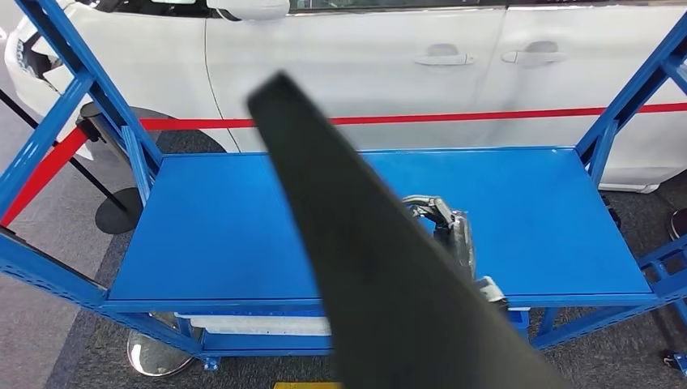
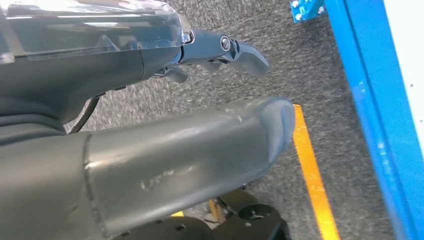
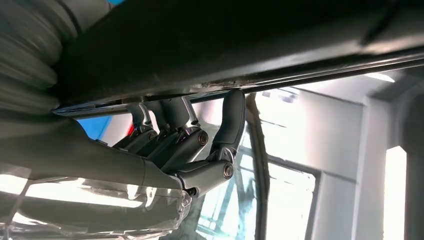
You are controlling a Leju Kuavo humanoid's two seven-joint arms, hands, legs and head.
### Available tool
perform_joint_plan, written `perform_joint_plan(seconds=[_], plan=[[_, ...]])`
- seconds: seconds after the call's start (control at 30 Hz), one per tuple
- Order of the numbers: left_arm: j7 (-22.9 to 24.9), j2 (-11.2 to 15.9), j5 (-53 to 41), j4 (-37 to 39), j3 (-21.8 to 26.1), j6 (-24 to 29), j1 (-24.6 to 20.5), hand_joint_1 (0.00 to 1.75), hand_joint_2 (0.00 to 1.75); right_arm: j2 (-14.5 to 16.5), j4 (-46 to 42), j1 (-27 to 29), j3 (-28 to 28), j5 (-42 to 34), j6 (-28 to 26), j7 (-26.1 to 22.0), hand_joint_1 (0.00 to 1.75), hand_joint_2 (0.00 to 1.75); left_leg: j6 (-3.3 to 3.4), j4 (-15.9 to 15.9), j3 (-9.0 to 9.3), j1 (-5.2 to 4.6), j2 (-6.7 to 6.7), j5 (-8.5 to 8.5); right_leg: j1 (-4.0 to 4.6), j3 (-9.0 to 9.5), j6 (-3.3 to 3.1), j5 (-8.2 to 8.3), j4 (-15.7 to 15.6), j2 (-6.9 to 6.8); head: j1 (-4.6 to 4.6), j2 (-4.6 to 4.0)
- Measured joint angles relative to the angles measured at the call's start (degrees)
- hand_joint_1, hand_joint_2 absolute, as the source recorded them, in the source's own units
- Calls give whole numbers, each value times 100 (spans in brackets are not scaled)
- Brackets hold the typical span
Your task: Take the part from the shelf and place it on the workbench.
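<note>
A long dark part [image 1: 381, 267] is gripped by the right hand [image 3: 185, 145] above the blue table [image 1: 227, 227]; the left hand [image 2: 220, 50] is seen empty, fingers apart.

part [image 1: 381, 267] above workbench [image 1: 219, 219], crossing its front edge | right hand [image 1: 450, 231] under part | car [image 1: 389, 57] behind workbench

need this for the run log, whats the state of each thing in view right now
part: long and dark, lifted off the shelf, slanting across the head view
right hand: holds the part, fingers hooked over its edge
left hand: hangs low over the grey carpet, holds nothing, fingers partly curled
blue shelf: top deck bare
car doors: closed
</note>
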Motion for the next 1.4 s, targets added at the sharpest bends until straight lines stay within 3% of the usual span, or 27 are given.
perform_joint_plan(seconds=[0.1, 0.13, 0.17, 0.23, 0.3, 0.33, 0.47, 0.53, 0.6, 0.63, 0.67, 0.7, 0.77, 0.83, 0.93, 0.97, 1.03, 1.1, 1.13, 1.17, 1.2, 1.27, 1.33, 1.4], plan=[[15, -6, 28, 1, 73, 25, 7, 0, 0, -71, -323, 490, -151, -367, 20, -186, 175, 175, -46, 1046, -473, 12, 6, -495, 9, 31, -49, -26, -4, -19, -34, 1], [28, -6, 40, 1, 102, 31, 14, 0, 0, -81, -393, 703, -213, -471, 28, -233, 175, 175, -49, 1249, -573, 14, 7, -532, 17, 43, -54, -37, -2, -22, -35, 1], [43, -6, 57, 1, 131, 33, 21, 0, 0, -86, -448, 909, -271, -552, 48, -283, 175, 175, -43, 1235, -572, 14, 7, -455, 23, 57, -55, -48, 0, -21, -39, 1], [81, -6, 102, 1, 184, 43, 26, 0, 0, -99, -534, 1259, -363, -657, 121, -380, 175, 175, 2, 598, -275, 9, 7, -56, 29, 93, -42, -72, 7, -7, -41, 1], [108, -7, 126, 1, 223, 69, 10, 0, 0, -108, -600, 1488, -418, -733, 234, -432, 175, 175, 69, -100, 49, -17, 6, 202, 45, 106, -9, -91, 22, 13, -40, 1], [113, -9, 129, 1, 243, 85, 1, 0, 0, -109, -627, 1590, -438, -766, 301, -452, 175, 175, 97, -267, 122, -34, 4, 233, 47, 101, 16, -95, 27, 20, -40, 1], [224, -39, 113, 1, 294, 159, 7, 0, 0, -100, -720, 2069, -511, -813, 565, -661, 175, 175, 216, -390, 156, -29, -2, 302, 31, 81, 141, -152, 90, 22, -32, 1], [279, -63, 96, 1, 297, 179, 10, 0, 0, -86, -767, 2304, -545, -825, 627, -791, 175, 175, 269, -438, 151, -4, 7, 355, 16, -92, 198, -480, 523, 25, -10, 1], [301, -75, 67, 1, 299, 193, 11, 0, 0, -67, -787, 2543, -593, -839, 664, -875, 175, 175, 290, -434, 116, -10, 11, 371, -6, -393, 248, -876, 1253, 24, 7, 1], [309, -82, 44, 1, 299, 197, 13, 0, 0, -54, -789, 2659, -623, -853, 680, -905, 175, 175, 290, -425, 97, -11, 12, 377, -21, -482, 268, -964, 1501, 23, 8, 1], [316, -90, 23, 1, 299, 201, 17, 0, 0, -39, -790, 2761, -656, -871, 695, -928, 175, 175, 286, -412, 78, -9, 12, 383, -37, -473, 284, -941, 1545, 21, 10, 1], [324, -101, 6, 1, 299, 202, 21, 0, 0, -19, -792, 2843, -686, -889, 709, -951, 175, 175, 277, -394, 59, -7, 12, 389, -55, -354, 294, -820, 1370, 18, 12, 1], [332, -127, -9, 1, 299, 200, 24, 0, 0, 33, -809, 2955, -742, -911, 729, -986, 175, 175, 243, -336, 17, -13, 9, 392, -80, 79, 293, -516, 624, 13, 14, 1], [335, -143, -13, 1, 298, 198, 21, 0, 0, 89, -843, 3047, -786, -912, 742, -1011, 175, 175, 178, -274, -22, -32, 4, 394, -68, 338, 251, -371, 126, 25, 9, 1], [337, -154, -49, 1, 297, 197, 29, 0, 0, 139, -880, 3187, -820, -889, 753, -1065, 175, 175, 62, -257, -55, -19, -3, 435, -42, 309, 131, -296, 69, 29, 8, 1], [339, -158, -62, 1, 297, 197, 34, 0, 0, 152, -889, 3223, -827, -871, 757, -1089, 175, 175, 29, -207, -88, -7, -1, 381, -46, 281, 82, -255, 58, 19, 5, 1], [347, -167, -84, 1, 297, 189, 37, 0, 0, 188, -915, 3275, -840, -831, 759, -1131, 175, 175, -19, 181, -239, 12, 3, 19, -59, 200, -6, -170, 40, -5, -24, 0], [365, -175, -94, 1, 297, 180, 35, 0, 0, 220, -935, 3319, -855, -795, 760, -1166, 175, 175, -51, 896, -451, 18, 6, -491, -37, 88, -42, -95, 52, -19, -55, 0], [374, -176, -93, 1, 297, 179, 35, 0, 0, 227, -937, 3339, -861, -778, 761, -1186, 175, 175, -57, 1171, -496, 19, 7, -643, -24, 28, -42, -59, 65, -25, -56, 0], [381, -176, -91, 0, 297, 178, 35, 0, 0, 231, -938, 3356, -867, -763, 762, -1204, 175, 175, -53, 1256, -449, 19, 7, -684, -13, -30, -40, -25, 81, -28, -57, 1], [386, -176, -88, 0, 297, 175, 34, 0, 0, 234, -941, 3372, -872, -748, 764, -1220, 175, 175, -40, 1115, -292, 18, 7, -623, -5, -85, -34, 7, 98, -29, -58, 1], [392, -176, -84, -1, 297, 168, 21, 0, 0, 246, -964, 3395, -880, -720, 771, -1241, 175, 175, 19, 318, 265, 7, 7, -397, 5, -167, -12, 73, 126, -30, -59, 1], [392, -178, -84, -2, 296, 162, -1, 0, 0, 261, -997, 3411, -886, -704, 781, -1252, 175, 175, 84, -313, 644, -33, 8, -249, 12, -200, 44, 140, 136, -34, -49, 1], [392, -181, -84, -2, 296, 160, -6, 0, 0, 269, -1021, 3419, -890, -700, 790, -1259, 175, 175, 136, -414, 676, -79, 6, -183, 1, -199, 122, 211, 115, -37, -40, 0]])
